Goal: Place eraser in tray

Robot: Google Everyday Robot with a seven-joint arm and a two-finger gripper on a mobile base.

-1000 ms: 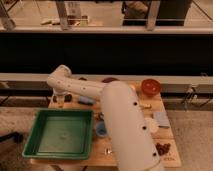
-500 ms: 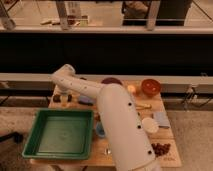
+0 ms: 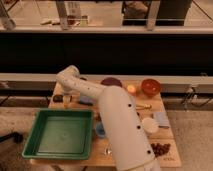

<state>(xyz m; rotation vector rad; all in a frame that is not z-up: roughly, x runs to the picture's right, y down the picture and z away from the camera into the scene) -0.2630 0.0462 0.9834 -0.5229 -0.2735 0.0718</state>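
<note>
Lab-like test hall: wooden table (image 3: 167,135) of assorted props, glass partition (image 3: 100,15) behind; gripper (image 3: 66,99) over table's far edge.

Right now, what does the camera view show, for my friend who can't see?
A white robot arm bends over a wooden table, its claw low at the far left with its dark fingers spread open. A large shallow green plastic tray sits in front.
</note>
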